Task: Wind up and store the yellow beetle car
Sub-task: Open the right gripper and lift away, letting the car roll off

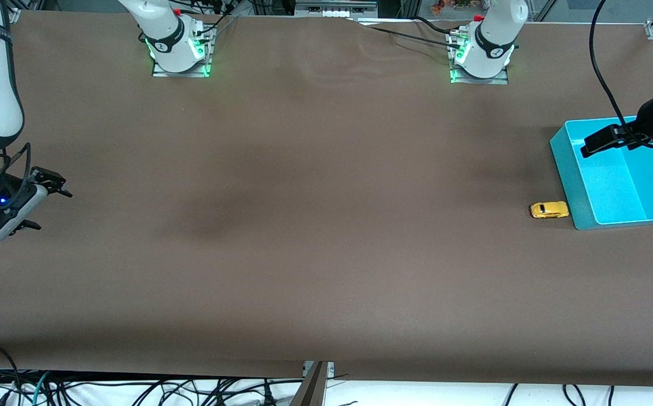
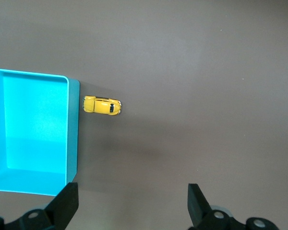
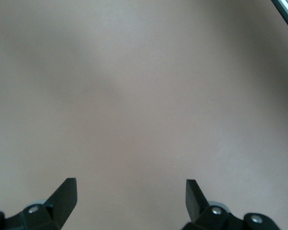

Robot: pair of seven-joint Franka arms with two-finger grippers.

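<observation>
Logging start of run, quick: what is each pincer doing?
Left pincer: open, empty, over the cyan bin.
Right pincer: open, empty, moving.

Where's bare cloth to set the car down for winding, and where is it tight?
Bare brown cloth runs from the yellow beetle car toward the right arm's end, where the open right gripper is moving. It's tight at the cyan bin: the car sits just beside its wall, and the open left gripper hangs over the bin.

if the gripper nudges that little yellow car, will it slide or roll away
The yellow beetle car sits on its wheels beside the cyan bin, so a lengthwise nudge would probably roll it. It looks small, rigid and probably light, and its rounded body may slip between fingers.
</observation>
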